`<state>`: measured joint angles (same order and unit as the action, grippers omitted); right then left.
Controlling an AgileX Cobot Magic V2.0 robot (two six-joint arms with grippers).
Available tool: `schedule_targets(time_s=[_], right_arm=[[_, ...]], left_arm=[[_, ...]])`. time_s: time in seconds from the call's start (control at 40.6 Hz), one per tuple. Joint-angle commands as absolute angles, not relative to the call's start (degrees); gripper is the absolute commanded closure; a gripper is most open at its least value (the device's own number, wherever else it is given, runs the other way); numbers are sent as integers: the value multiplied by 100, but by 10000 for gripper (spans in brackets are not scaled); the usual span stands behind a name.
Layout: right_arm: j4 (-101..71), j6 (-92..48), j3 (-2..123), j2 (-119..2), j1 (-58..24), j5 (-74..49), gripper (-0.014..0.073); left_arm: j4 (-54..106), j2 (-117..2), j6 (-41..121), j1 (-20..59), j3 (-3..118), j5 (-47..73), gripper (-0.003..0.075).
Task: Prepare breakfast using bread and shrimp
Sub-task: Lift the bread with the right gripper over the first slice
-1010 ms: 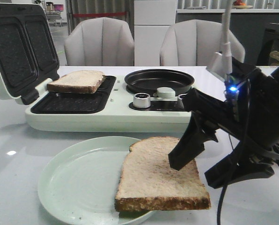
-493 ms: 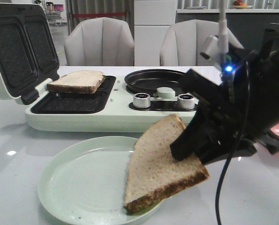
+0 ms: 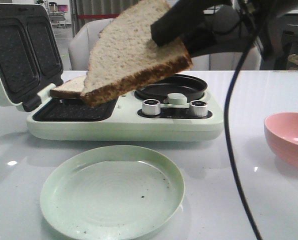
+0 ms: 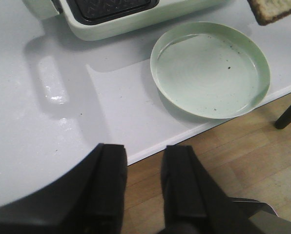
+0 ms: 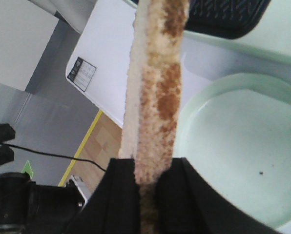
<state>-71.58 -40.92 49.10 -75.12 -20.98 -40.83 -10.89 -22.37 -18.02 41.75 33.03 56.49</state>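
Right gripper (image 5: 146, 183) pinches one bread slice (image 3: 134, 55) by its edge, held tilted in the air in front of the sandwich maker (image 3: 124, 122) and well clear of your green plate (image 3: 64, 200). Second slice (image 3: 69, 87) lies on the maker's rear grill plate. Left gripper (image 4: 143, 180): fingers slightly apart, empty, near the table edge. Shrimp: can't see it.

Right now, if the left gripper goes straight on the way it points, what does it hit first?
Probably the bare table near its front edge. The left gripper points down there, open and empty; the plate lies off to one side.
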Motion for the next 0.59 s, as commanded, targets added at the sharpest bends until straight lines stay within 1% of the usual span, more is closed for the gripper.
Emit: schedule_targets(time_s=[0.0, 0.074, 0.173, 0.567], right_arm=[[-7602, -4294, 5256, -7495, -2373, -3475, 559], [-7626, -4331, 5434, -7704, -2622, -2879, 559], [-7626, -4343, 5805, -8191, -2828, -2473, 558], [-8054, -4340, 8406, -10884, -2947, -2791, 557]], left_arm=[[-1132, -2269, -1823, 4220, 3466, 5291, 456], [-1132, -2269, -1823, 4220, 3466, 5291, 456], [-1132, -2269, -1823, 4220, 3466, 5291, 456], [-1132, -2269, -1823, 4220, 3466, 5291, 456]])
